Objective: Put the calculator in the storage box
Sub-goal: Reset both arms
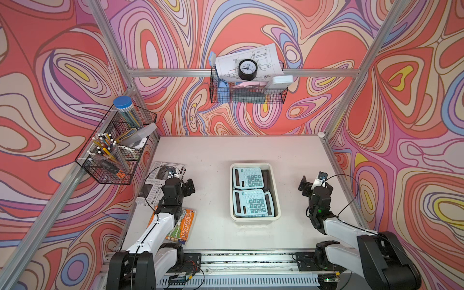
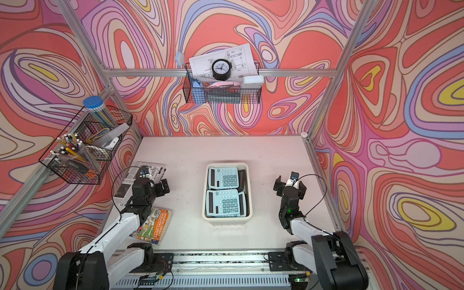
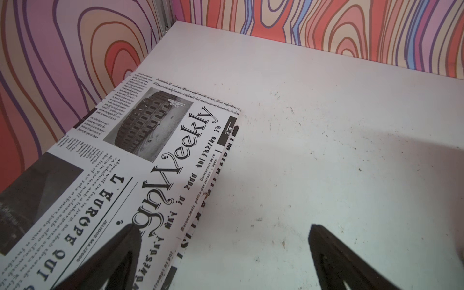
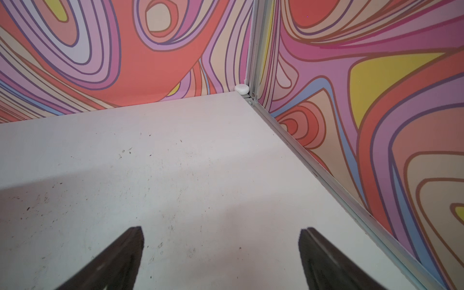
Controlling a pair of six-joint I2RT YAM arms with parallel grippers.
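**Calculators point(image 1: 251, 202), pale blue and rectangular, fill the cream rounded plastic storage box point(image 1: 254, 218)**

Two sit face up, one behind the other, at frame centre in both top views. Left gripper point(image 3: 223, 227), jaws wide and empty, hangs over the edge of a black-and-white printed newspaper point(image 3: 125, 163) at lower left. Right gripper point(image 4: 221, 228), jaws equally wide, hangs over the white table point(image 4: 175, 150) at lower right.

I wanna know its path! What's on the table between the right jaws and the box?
Nothing. Only bare table lies between the right jaws and the box, as both top views show.
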